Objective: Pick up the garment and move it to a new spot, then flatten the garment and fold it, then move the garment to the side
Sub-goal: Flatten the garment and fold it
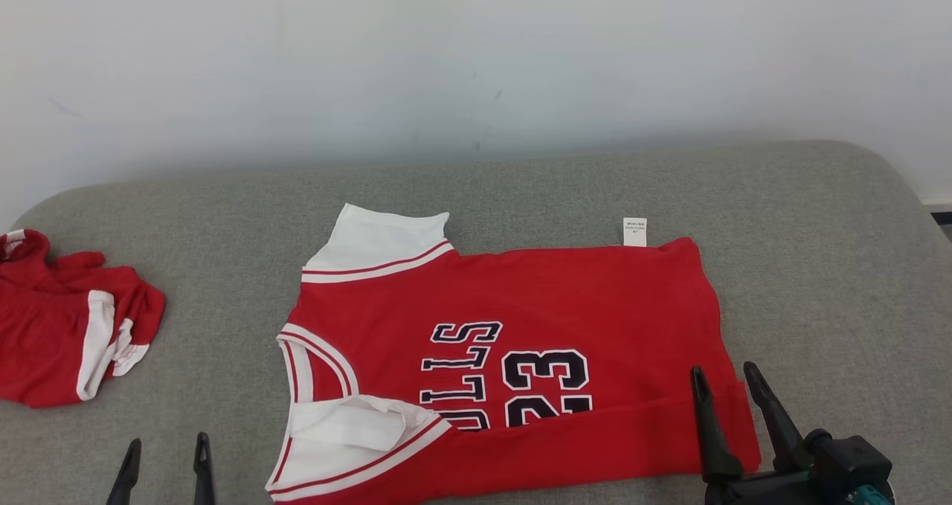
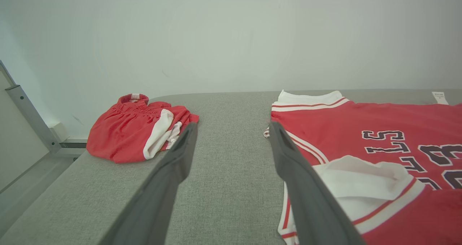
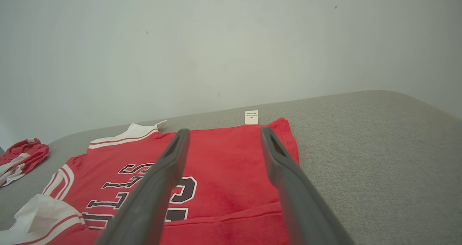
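The garment [image 1: 520,349] is a red jersey with white sleeves and dark "BULLS 23" lettering, lying mostly flat on the grey padded table [image 1: 818,267], neck to the left, its near long edge folded over. It also appears in the left wrist view [image 2: 379,151] and right wrist view [image 3: 223,165]. My right gripper [image 1: 725,382] hangs open over the jersey's near right corner, fingers empty. My left gripper [image 1: 167,453] is open above bare table, left of the jersey's collar, nothing between its fingers [image 2: 180,154].
A crumpled pair of red and white shorts [image 1: 67,326] lies at the table's left end, also in the left wrist view [image 2: 137,133]. A white care tag [image 1: 634,231] sticks out at the jersey's far edge. A pale wall [image 1: 476,59] stands behind the table.
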Controlling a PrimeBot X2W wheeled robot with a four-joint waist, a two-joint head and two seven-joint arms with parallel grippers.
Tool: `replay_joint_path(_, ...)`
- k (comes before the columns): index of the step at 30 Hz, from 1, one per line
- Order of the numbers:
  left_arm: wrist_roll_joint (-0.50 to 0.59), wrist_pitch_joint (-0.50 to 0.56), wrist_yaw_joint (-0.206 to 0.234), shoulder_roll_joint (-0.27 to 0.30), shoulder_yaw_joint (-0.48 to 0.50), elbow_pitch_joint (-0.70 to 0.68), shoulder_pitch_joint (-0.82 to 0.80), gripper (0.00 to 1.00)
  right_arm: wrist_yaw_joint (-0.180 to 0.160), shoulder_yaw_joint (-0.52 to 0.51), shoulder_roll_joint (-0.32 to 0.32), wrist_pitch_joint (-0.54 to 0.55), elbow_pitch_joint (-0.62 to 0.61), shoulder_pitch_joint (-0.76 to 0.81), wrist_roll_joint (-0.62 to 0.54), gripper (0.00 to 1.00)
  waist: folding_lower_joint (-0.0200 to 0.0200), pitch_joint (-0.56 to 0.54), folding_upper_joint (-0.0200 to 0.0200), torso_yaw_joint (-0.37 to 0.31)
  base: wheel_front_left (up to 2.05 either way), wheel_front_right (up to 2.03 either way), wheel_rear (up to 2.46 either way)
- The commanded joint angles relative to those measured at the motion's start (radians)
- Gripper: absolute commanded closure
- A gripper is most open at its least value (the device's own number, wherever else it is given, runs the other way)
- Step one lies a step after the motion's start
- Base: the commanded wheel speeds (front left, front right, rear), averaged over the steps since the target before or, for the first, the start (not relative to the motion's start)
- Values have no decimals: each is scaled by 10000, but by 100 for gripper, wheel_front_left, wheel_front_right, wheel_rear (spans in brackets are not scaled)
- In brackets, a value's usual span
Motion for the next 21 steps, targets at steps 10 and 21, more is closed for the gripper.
replay_joint_path(10, 82, -31, -151, 147, -150, -142, 190, 0, -24, -57, 52, -45, 70, 152, -87, 0, 0, -17, 0, 80, 0, 0, 0)
replay_joint_path(21, -5, -31, -230, 231, -139, -281, 260, 0, -25, -20, 30, -46, 104, 113, -102, 0, 0, -49, 0, 91, 0, 0, 0)
